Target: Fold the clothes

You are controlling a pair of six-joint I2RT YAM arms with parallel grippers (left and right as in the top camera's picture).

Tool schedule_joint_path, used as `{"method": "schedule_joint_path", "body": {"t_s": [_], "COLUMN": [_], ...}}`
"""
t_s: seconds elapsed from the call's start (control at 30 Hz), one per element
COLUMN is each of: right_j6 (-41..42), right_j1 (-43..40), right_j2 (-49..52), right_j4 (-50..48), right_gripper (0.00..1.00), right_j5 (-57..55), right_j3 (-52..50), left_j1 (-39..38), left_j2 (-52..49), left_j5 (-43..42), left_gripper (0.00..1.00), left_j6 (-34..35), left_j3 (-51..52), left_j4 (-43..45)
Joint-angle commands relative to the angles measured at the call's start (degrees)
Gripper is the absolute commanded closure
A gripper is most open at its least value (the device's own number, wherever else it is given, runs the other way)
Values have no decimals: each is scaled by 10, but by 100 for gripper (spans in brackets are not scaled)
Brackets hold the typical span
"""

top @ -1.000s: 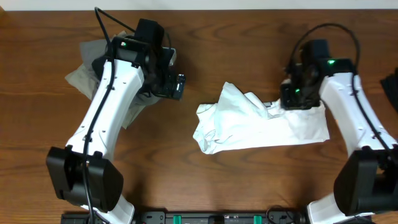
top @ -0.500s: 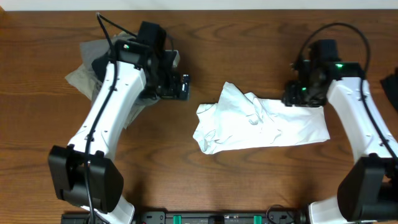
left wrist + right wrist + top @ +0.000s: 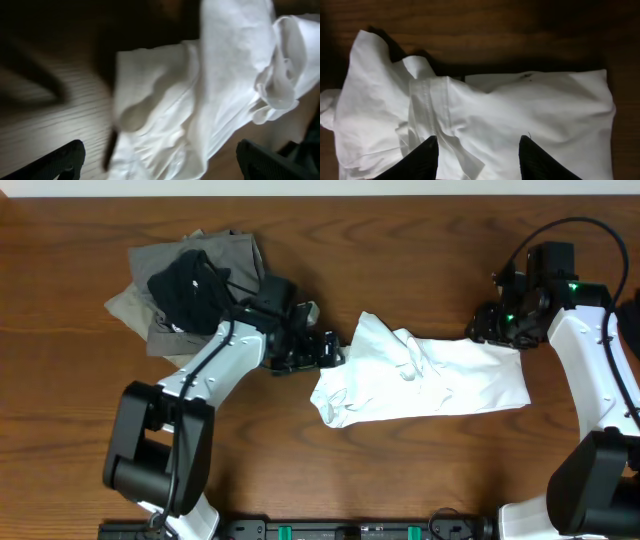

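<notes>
The clothes, a plain white T-shirt [image 3: 430, 385], lie crumpled lengthwise on the brown table [image 3: 400, 240]. Its bunched end is on the left and its flatter end on the right. My left gripper [image 3: 328, 350] hovers low at the shirt's upper-left edge. In the left wrist view its jaws [image 3: 160, 162] stand wide open, with blurred white cloth [image 3: 200, 90] under and between the fingers [image 3: 65, 160]. My right gripper [image 3: 488, 328] is at the shirt's upper-right edge. Its black fingertips [image 3: 426, 155] stand apart above the flat white cloth [image 3: 530, 105], holding nothing.
A heap of grey-olive garments [image 3: 215, 255] with a small black garment [image 3: 185, 285] on top lies at the back left, behind my left arm. The arm bases and a black rail [image 3: 350, 530] line the front edge.
My left arm has swung right and forward, off the garment heap to the shirt's left edge. My right gripper has opened and moved slightly to the right, still over the shirt.
</notes>
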State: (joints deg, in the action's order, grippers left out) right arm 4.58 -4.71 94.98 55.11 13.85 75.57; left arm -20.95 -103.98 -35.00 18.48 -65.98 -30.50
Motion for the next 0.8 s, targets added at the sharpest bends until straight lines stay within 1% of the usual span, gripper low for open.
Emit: {"method": "schedule_joint_path", "body": {"t_s": [0.0, 0.17, 0.3, 0.33, 0.37, 0.43, 0.47, 0.53, 0.6, 0.63, 0.7, 0.77], "right_j6": [7, 7, 7, 7, 7, 7, 7, 7, 7, 7, 7, 7], "right_j1": [1, 1, 1, 1, 1, 1, 1, 1, 1, 1, 1, 1], "right_j2": [-10, -10, -10, -10, -10, -10, -10, -10, -10, -10, -10, -10], "right_j4": [-7, -11, -11, -11, -12, -14, -15, -16, -16, -16, -16, -17], "right_gripper": [50, 51, 52, 52, 52, 52, 52, 52, 52, 52, 53, 53], "right_j5": [17, 29, 29, 29, 29, 29, 29, 29, 29, 28, 28, 28], "right_j3": [2, 2, 2, 2, 2, 2, 2, 2, 2, 2, 2, 2], "left_j1": [-23, -43, -46, -46, -46, -46, -45, -40, -34, -28, -15, 0], "left_j2": [-24, -74, -93, -93, -93, -92, -92, -82, -66, -53, -22, 14], "left_j5": [-28, -25, -25, -25, -25, -33, -35, -36, -36, -34, -9, 51], "left_gripper": [2, 2, 1, 5, 19, 54, 66, 80, 92, 94, 94, 94], "left_j6": [32, 83, 100, 99, 99, 99, 96, 82, 55, 31, -7, -36], "left_j3": [-1, -1, -1, -1, -1, -2, -3, -6, -13, -20, -42, -72], "left_j4": [11, 38, 50, 52, 54, 58, 56, 38, 9, -13, -71, -141]}}
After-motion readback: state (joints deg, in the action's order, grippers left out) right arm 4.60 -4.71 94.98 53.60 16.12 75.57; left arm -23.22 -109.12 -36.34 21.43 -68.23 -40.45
